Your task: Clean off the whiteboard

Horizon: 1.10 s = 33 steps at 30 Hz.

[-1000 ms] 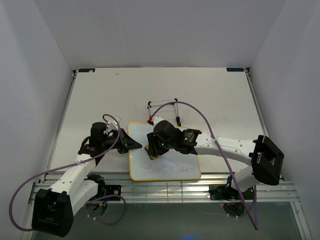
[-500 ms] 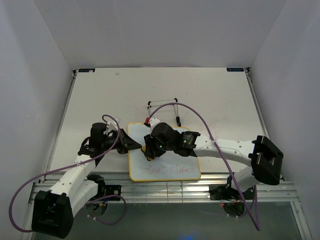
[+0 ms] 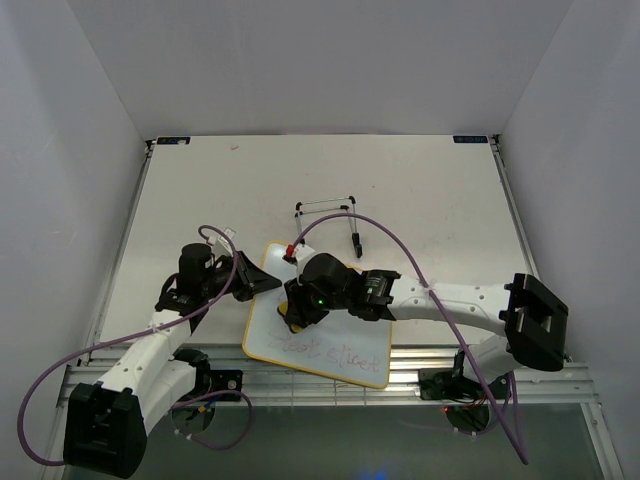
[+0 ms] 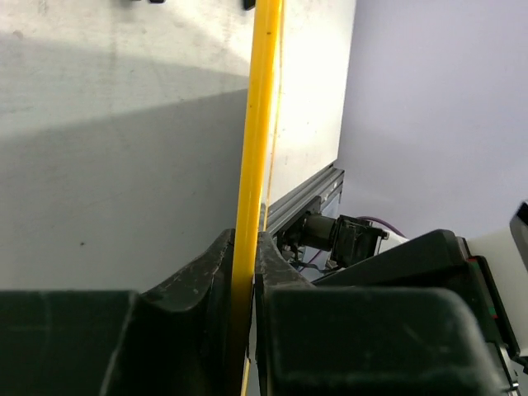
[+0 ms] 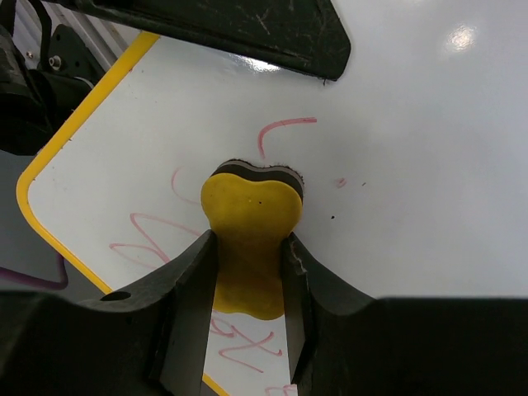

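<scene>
The whiteboard [image 3: 345, 345] is held up at a tilt near the table's front edge, turned askew, with red scribbles along its near part. Its yellow frame [image 4: 256, 124] runs edge-on through the left wrist view. My left gripper [image 3: 268, 284] is shut on the board's upper left edge. My right gripper [image 3: 293, 312] is shut on the yellow eraser [image 5: 250, 239], squeezed between the fingers with its dark pad pressed on the board [image 5: 396, 165]. Red marks lie around the eraser in the right wrist view.
A thin wire easel stand [image 3: 327, 215] stands behind the board. The slotted aluminium rail [image 3: 330, 380] runs along the table's front edge under the board's near corner. Purple cables loop over both arms.
The whiteboard has rotated, its near right corner swinging out over the front rail. My right gripper with the eraser has moved left and nearer. The left gripper keeps its hold on the board's edge.
</scene>
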Available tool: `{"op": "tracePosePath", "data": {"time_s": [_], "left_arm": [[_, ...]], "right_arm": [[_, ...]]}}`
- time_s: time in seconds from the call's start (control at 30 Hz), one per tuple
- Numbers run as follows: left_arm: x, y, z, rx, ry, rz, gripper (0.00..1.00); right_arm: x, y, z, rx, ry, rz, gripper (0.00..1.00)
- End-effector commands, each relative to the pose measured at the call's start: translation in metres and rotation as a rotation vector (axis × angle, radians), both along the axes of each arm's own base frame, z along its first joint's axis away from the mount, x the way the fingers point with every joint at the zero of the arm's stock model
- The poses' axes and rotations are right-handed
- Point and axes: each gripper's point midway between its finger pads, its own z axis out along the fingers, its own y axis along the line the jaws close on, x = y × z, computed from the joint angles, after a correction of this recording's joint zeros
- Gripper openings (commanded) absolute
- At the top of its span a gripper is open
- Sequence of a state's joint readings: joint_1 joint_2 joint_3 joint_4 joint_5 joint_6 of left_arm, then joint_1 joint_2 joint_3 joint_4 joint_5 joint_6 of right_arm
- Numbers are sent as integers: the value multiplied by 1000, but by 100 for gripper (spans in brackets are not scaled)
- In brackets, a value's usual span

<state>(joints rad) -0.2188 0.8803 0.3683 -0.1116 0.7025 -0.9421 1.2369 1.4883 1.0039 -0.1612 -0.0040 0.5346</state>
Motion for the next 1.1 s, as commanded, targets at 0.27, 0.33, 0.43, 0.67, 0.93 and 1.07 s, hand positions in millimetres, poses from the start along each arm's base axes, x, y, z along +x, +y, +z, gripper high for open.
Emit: {"op": "tracePosePath", "data": {"time_s": [0.27, 0.33, 0.43, 0.67, 0.93, 1.07], "left_arm": [[9, -9, 50, -105, -152, -3, 0], [9, -8, 50, -108, -151, 0, 0], [6, -8, 49, -113, -145, 0, 0], [-2, -8, 46, -129, -136, -2, 0], [-5, -7, 40, -122, -127, 12, 0], [-4, -6, 40, -119, -126, 18, 0]], "right_arm": [[4, -16, -37, -141, -32, -27, 24], [11, -7, -28, -125, -51, -40, 24], [17, 11, -15, -98, -71, -32, 24], [57, -11, -38, -196, -90, -113, 25], [77, -59, -64, -302, -88, -175, 25], [66, -53, -62, -270, -57, -111, 24]]}}
